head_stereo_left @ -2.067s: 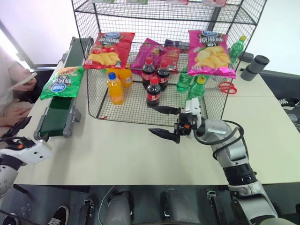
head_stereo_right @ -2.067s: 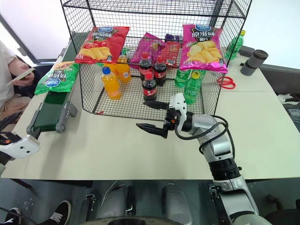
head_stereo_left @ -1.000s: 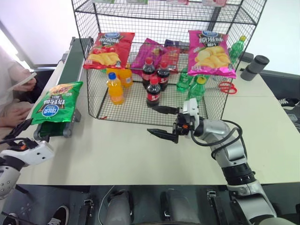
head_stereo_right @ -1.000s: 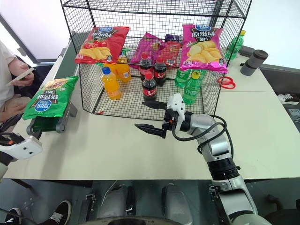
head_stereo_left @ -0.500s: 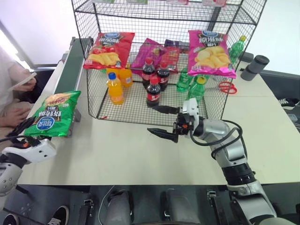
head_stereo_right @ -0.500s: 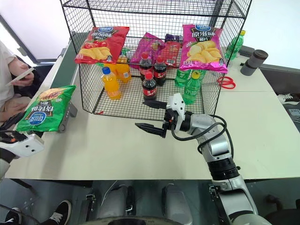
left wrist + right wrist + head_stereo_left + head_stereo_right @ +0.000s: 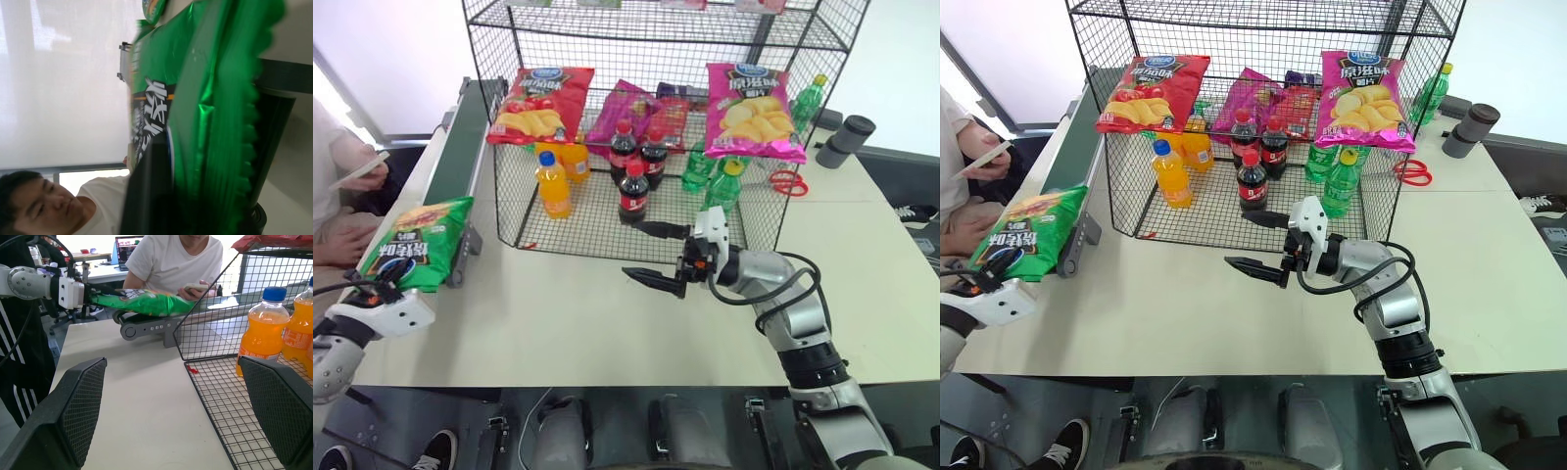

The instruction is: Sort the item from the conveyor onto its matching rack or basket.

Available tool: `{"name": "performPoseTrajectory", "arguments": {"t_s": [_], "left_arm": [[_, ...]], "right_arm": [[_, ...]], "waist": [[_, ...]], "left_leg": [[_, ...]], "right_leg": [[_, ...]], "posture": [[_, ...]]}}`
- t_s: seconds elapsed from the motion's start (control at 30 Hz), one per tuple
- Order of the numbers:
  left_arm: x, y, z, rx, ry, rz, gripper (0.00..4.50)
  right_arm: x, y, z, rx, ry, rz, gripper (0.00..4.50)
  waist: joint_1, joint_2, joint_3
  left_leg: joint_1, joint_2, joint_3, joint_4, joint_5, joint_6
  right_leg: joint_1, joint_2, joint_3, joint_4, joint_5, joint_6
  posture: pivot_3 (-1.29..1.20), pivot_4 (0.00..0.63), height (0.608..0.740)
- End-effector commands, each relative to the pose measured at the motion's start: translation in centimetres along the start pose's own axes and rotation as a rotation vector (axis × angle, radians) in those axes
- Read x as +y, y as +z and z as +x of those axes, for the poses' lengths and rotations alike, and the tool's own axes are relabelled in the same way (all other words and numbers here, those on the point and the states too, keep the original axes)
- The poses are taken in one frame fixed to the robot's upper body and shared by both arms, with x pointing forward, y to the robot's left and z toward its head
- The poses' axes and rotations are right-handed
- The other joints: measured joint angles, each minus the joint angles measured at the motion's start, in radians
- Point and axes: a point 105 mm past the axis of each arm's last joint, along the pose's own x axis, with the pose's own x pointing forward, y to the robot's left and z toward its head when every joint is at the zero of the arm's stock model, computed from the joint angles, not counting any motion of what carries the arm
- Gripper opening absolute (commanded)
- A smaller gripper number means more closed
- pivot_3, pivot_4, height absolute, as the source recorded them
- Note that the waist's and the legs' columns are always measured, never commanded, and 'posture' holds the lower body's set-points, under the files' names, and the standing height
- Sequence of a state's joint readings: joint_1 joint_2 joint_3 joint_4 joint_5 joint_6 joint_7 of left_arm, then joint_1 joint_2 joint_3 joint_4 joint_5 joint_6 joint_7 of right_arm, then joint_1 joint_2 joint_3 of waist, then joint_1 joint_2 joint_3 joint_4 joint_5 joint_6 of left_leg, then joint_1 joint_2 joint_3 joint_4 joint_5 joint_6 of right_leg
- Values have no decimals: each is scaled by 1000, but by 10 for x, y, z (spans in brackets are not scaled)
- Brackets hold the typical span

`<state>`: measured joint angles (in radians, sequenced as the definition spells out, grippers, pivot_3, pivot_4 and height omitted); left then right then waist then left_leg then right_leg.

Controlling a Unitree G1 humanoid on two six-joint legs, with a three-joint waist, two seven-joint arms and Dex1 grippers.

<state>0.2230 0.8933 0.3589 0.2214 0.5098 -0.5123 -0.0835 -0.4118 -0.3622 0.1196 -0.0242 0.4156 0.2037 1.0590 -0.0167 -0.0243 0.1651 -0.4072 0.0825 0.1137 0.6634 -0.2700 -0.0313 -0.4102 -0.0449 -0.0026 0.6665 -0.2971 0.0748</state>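
Left gripper (image 7: 380, 291) pinches the near edge of the green chip bag (image 7: 411, 243), which overhangs the conveyor's (image 7: 455, 147) roller end at 9 o'clock. Right gripper (image 7: 661, 254) hovers wide apart at table (image 7: 587, 313) centre, before the black wire rack (image 7: 607, 127) at 12 o'clock.

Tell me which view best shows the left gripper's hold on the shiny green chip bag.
Right wrist view: left gripper clamps the shiny green chip bag by its end, side-on. Eye views show it from above; left wrist view shows mostly foil.
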Motion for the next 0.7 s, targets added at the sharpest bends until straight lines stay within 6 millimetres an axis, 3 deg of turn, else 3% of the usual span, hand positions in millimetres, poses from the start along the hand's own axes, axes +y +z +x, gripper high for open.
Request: {"name": "performPoseTrajectory", "arguments": {"t_s": [0.03,0.13,0.27,0.37,0.5,0.57,0.7], "left_arm": [[16,2,1,-20,56,-28,45],[39,9,1,-56,148,-114,45],[82,36,-5,-256,291,-399,45],[96,58,-17,-418,267,-539,45],[90,81,-35,-579,63,-873,45],[78,96,-42,-629,-141,-1179,45],[62,138,-55,-756,-528,-1480,45]], "right_arm": [[1,12,0,-30,5,-54,4500],[0,12,-1,-28,4,-55,4500],[-1,10,-3,-16,1,-60,4500],[-3,10,-6,-10,-6,-64,4500],[-9,10,-19,14,-21,-73,4500],[-11,12,-28,27,-21,-63,4500],[-5,20,-44,23,17,48,4500]], "waist": [[0,0,0],[0,0,0],[3,0,0],[1,0,0],[-5,1,0],[-6,1,0],[3,1,0]], "left_leg": [[0,0,0,0,0,0],[0,0,0,0,0,0],[0,0,0,0,0,0],[0,0,-1,0,0,0],[0,1,-2,0,0,0],[1,1,-2,0,0,0],[1,0,-4,1,0,0]], "right_leg": [[0,0,0,0,0,0],[0,0,0,0,0,0],[0,-1,0,0,0,0],[1,-2,0,0,0,0],[1,-1,1,0,0,0],[1,0,1,0,0,0],[2,1,0,0,0,0]], "posture": [[0,150,740],[0,150,740],[0,150,740],[0,150,740],[0,150,740],[0,150,740],[0,150,740]]}}
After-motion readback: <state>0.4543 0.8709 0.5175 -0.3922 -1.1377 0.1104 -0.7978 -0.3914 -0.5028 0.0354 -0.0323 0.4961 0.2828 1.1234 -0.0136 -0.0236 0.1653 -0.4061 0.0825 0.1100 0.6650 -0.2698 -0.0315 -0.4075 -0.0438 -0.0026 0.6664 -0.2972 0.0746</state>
